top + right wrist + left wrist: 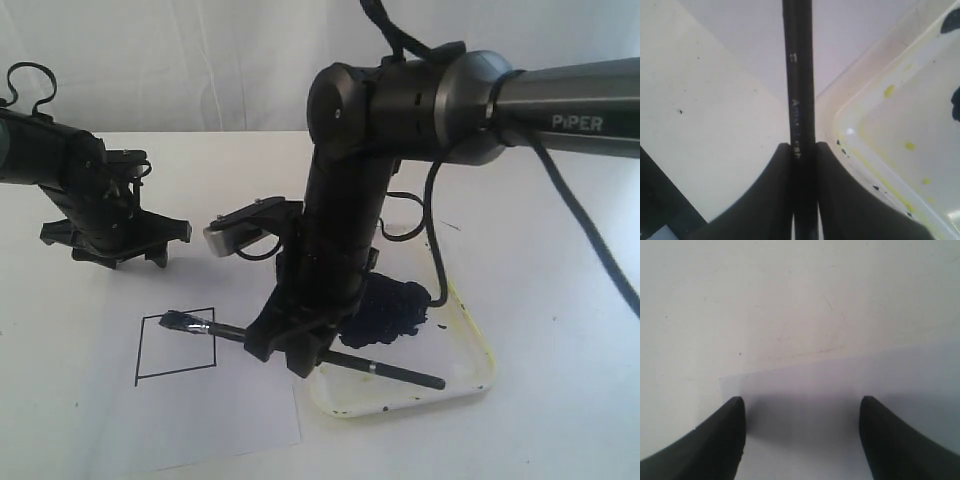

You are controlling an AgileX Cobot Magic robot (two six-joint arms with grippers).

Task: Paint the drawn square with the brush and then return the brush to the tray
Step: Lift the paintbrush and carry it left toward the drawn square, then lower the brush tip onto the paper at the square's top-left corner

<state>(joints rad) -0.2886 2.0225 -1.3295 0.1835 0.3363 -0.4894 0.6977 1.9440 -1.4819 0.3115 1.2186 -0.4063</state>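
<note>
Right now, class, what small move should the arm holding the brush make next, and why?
Probably sweep the brush across the inside of the drawn square. The right gripper is shut on its handle, the bristles sit at the square's upper edge, and the inside looks unpainted.

In the exterior view the right arm [345,220] covers the middle of the brush [395,372] handle, the left end of the tray [470,375] and part of the paint blob [395,305]. It also hides where the right end effector [285,352] meets the handle. Whether the bristles touch the paper [230,410] at the top line of the drawn square [175,348] cannot be told. In the right wrist view the handle runs off the frame at both ends, its pale lettering is only partly readable, and the tray is cut by the edge.
</note>
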